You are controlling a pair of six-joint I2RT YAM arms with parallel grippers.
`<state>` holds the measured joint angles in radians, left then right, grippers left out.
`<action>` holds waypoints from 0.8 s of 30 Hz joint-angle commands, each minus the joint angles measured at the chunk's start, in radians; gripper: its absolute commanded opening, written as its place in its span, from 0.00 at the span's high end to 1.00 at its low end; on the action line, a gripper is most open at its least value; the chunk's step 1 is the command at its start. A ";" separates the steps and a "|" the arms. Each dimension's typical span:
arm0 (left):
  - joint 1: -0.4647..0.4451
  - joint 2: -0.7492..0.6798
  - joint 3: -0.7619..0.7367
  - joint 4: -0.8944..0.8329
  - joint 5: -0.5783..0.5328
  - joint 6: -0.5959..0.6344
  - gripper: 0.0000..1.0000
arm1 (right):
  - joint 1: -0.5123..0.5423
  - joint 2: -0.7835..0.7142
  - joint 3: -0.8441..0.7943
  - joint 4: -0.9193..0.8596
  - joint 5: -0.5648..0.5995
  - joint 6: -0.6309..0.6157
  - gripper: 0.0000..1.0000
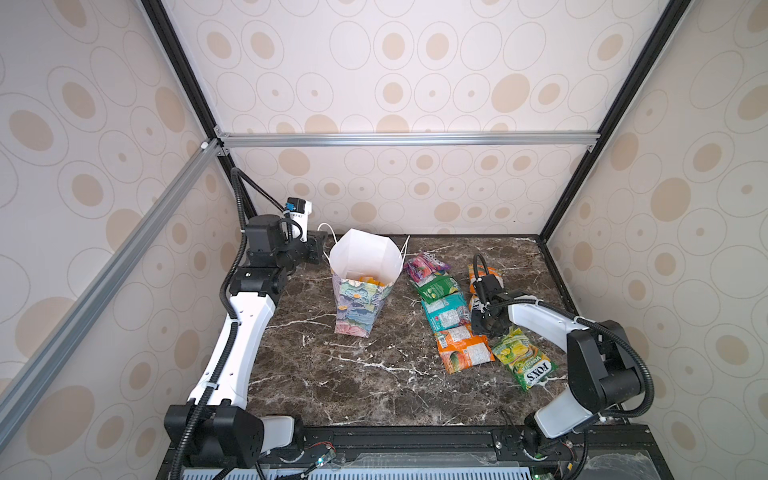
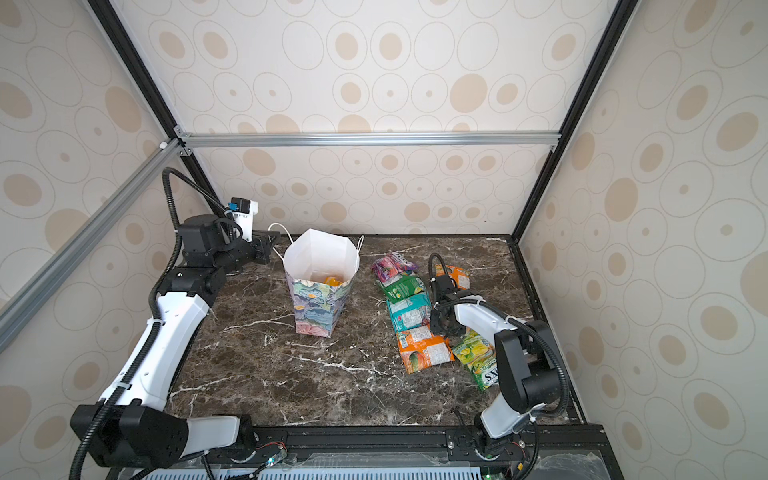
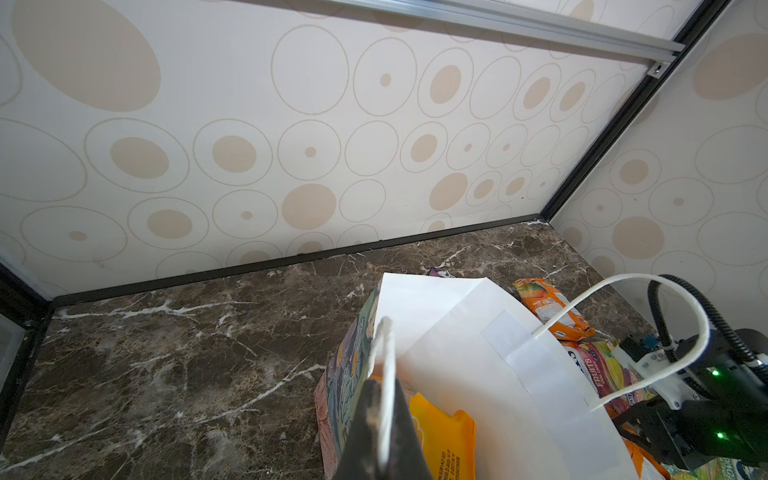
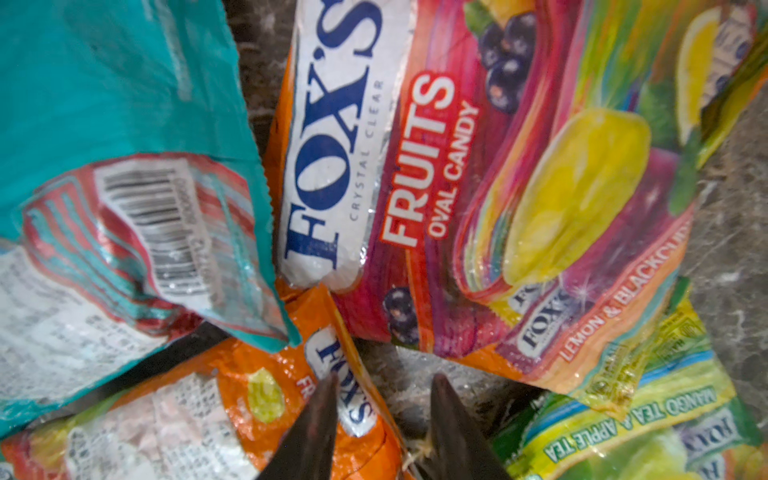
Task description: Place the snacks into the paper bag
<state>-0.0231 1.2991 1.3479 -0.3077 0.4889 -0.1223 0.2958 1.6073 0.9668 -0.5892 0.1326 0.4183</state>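
- Dark tapered fingertips (image 4: 320, 419) of my right pincer (image 4: 384, 390) sit closest to the lens: spread, nothing pinched, low over the snacks.
- One tip is over the FOX'S logo of a crinkly orange plastic packet (image 4: 249, 395). The other is beside a green "mango tea & apple tea" packet (image 4: 623, 436). Bare marble shows between them.
- Just ahead lie a red-pink-yellow "FRUITS" packet (image 4: 498, 187) and a teal packet with a barcode (image 4: 124, 166), which overlaps the orange one.
- A pink-purple packet (image 1: 424, 266) lies at the far end of the cluster. I count seven packets outside the bag.
- The upright paper bag, pastel floral outside and white inside (image 1: 360, 309), stands on the dark brown marble tabletop (image 1: 332, 374), left of the cluster and apart from it.
- My left pincer (image 3: 380, 432) is pressed together on the bag's thin white cord handle (image 3: 388, 365). The bag's mouth is open.
- One yellow-orange packet (image 3: 440, 440) is already inside the bag.
- Step, as I judge it: lining up the next pick, probably the orange packet's edge.
- Next I need to straddle that edge, close, lift clear of the teal overlap, cross to the bag's mouth and let go above it.
- Risks: slippery film, or dragging a neighbouring packet along.
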 commanded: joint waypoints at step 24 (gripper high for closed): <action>0.007 -0.027 0.013 0.034 0.006 0.024 1.00 | -0.010 0.006 0.017 -0.027 0.025 -0.026 1.00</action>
<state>-0.0231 1.2991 1.3479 -0.3077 0.4889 -0.1219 0.2920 1.6337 0.9665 -0.5739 0.1352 0.3981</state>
